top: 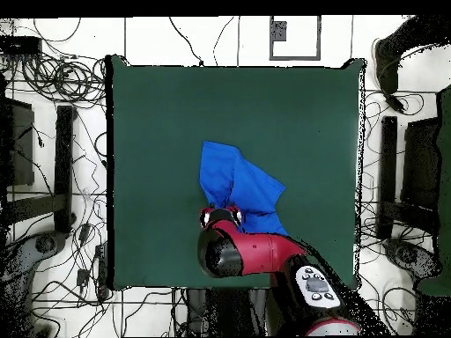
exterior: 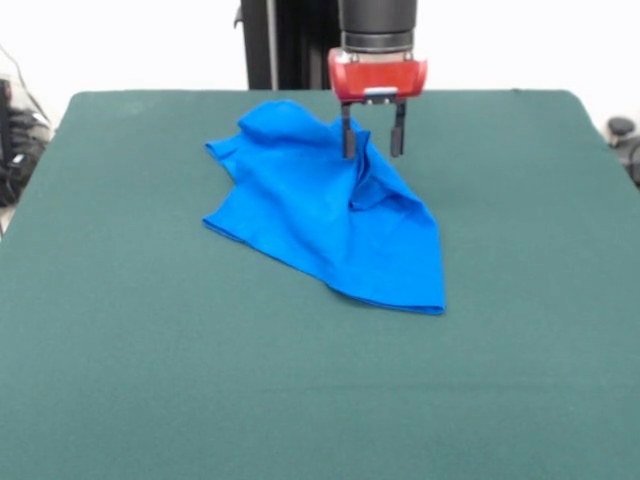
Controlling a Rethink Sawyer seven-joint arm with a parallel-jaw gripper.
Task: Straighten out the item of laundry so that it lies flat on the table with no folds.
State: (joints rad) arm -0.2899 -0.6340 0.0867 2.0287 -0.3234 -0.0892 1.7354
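A: Foreground, front view: a wide bare stretch of the dark green desk [exterior: 150, 400], rounded at its far corners.

B: And beyond that?

A: The bright blue T-shirt [exterior: 330, 215], lying on the desk's far half, a little toward the middle. It is crumpled, not flat: a broad lower panel spreads to a pointed corner at the near right, while the upper part bunches into folds, with a raised ridge running down under the arm.

B: Where is the hand?

A: The red-and-black hand [exterior: 372, 140] comes straight down from above, at the shirt's far edge. Its two dark fingers [exterior: 348, 135] stand apart with a clear gap between them. One finger's tip is at the raised fold; the other hangs just off the cloth's right side, over green felt.

B: Gripping anything?

A: Nothing is pinched between the fingers. Whether the tip at the fold actually touches the fabric cannot be told.

B: The overhead view?

A: The shirt [top: 236, 185] shows as a blue wedge near the desk's [top: 299, 106] centre, on the half nearer the robot. The red arm [top: 255, 251] reaches in from the bottom edge, its wrist covering the shirt's lower corner and hiding part of the hand. Cables [top: 62, 79] trail over the white floor around the desk.
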